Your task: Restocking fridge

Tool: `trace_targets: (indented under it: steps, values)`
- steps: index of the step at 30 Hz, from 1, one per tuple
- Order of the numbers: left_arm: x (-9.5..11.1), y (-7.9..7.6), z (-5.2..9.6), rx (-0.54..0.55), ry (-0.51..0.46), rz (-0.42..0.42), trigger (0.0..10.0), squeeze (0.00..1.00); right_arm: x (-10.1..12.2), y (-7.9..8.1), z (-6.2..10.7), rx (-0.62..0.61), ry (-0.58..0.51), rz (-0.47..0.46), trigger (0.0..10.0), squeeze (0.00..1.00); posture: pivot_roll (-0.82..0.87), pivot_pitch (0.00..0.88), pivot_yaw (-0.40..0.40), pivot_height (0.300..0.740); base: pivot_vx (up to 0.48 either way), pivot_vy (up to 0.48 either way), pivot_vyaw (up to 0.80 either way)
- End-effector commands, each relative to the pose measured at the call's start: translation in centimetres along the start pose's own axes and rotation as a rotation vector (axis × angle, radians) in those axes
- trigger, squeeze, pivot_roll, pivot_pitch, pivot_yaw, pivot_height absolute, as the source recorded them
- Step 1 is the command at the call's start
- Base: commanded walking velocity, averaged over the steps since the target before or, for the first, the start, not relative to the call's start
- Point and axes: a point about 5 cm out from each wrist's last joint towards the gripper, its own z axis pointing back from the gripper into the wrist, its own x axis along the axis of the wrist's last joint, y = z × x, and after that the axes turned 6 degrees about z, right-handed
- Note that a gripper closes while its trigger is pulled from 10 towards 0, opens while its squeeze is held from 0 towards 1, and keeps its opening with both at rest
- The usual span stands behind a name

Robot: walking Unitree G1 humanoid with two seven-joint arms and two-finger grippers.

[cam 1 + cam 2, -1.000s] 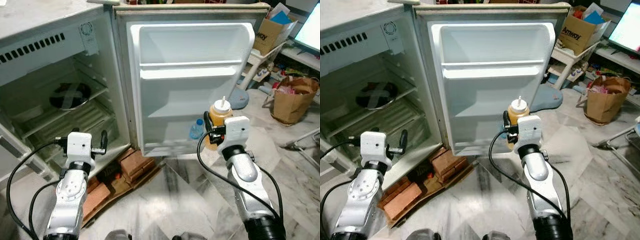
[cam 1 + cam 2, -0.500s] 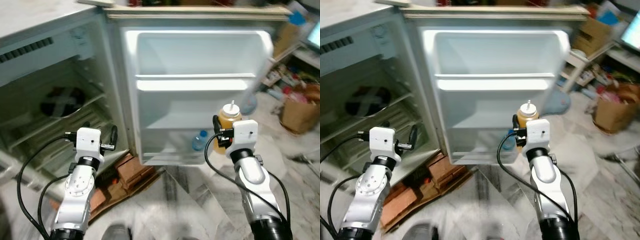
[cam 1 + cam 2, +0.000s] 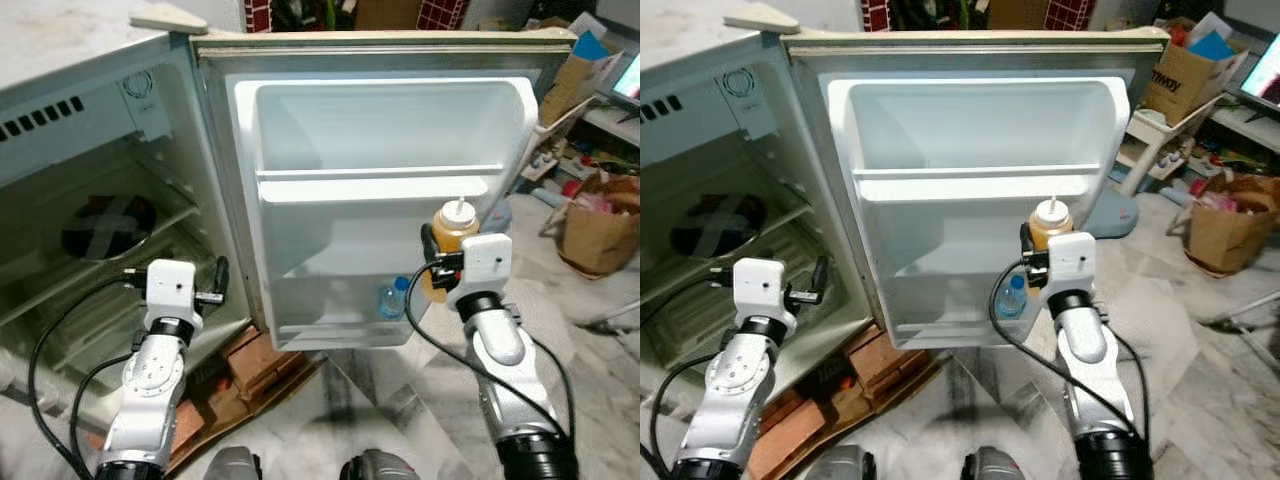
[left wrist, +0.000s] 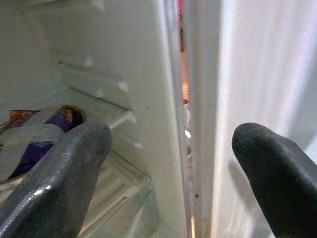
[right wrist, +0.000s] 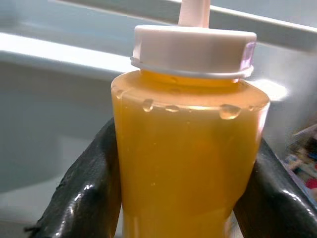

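**Sauce bottle held at the open fridge door**

The right gripper (image 3: pixel 432 262) pinches an orange squeeze bottle (image 3: pixel 452 232) with a white cap and nozzle, its two black fingers (image 5: pixel 84 198) pressed against opposite sides of the bottle's body. The bottle stands upright, held in front of the open fridge door (image 3: pixel 385 190), at about 3 o'clock from the door's middle and just below its upper shelf rail (image 3: pixel 380 173). In the lower door shelf (image 3: pixel 340 318), at roughly 8 o'clock from the bottle and near it, stands a small water bottle (image 3: pixel 392 298) with a blue cap.

The left gripper (image 3: pixel 218 282) hovers at the fridge's hinge side, at about 9 o'clock from the door, its fingers (image 4: pixel 59 173) spread apart with nothing between them. Through the left wrist view the gap lines up with the edge where the fridge cabinet (image 3: pixel 90 200) meets the door. Inside the cabinet, on a shelf at about 10 o'clock from the left gripper, lies a dark round package (image 3: pixel 108 223).

Bricks (image 3: pixel 255 355) sit under the fridge's front edge. A brown paper bag (image 3: pixel 598 222) rests on the marble floor (image 3: pixel 400 400), well apart at 3 o'clock.
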Motion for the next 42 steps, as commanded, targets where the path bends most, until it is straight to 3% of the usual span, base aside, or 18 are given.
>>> trace_targets:
  steps: [1, 12, 35, 42]
  values:
    - [-0.1, 0.3, 0.1, 0.004, 0.003, -0.003, 10.0, 0.00, 0.4, 0.1, -0.2, 0.009, -0.015, 0.005, 10.0, 0.00, 0.06, 0.095, -0.043, 0.740, 0.300, 0.375, 0.00]
    - [-0.1, -0.2, 0.1, -0.015, 0.003, -0.008, 10.0, 0.00, 0.4, 0.1, -0.2, 0.006, -0.016, 0.004, 10.0, 0.00, 0.06, 0.096, -0.041, 0.740, 0.334, 0.126, 0.00]
    - [0.0, -0.4, 0.3, -0.021, -0.001, -0.022, 10.0, 0.00, 0.0, 0.0, 0.1, -0.009, 0.001, -0.005, 10.0, 0.00, 0.06, 0.115, -0.039, 0.740, 0.069, -0.077, 0.00]
    - [-0.6, 0.3, 1.6, -0.008, 0.027, -0.030, 10.0, 0.00, -0.8, 0.1, 0.8, -0.007, 0.034, -0.011, 10.0, 0.00, 0.07, 0.131, -0.034, 0.740, 0.000, 0.000, 0.00]
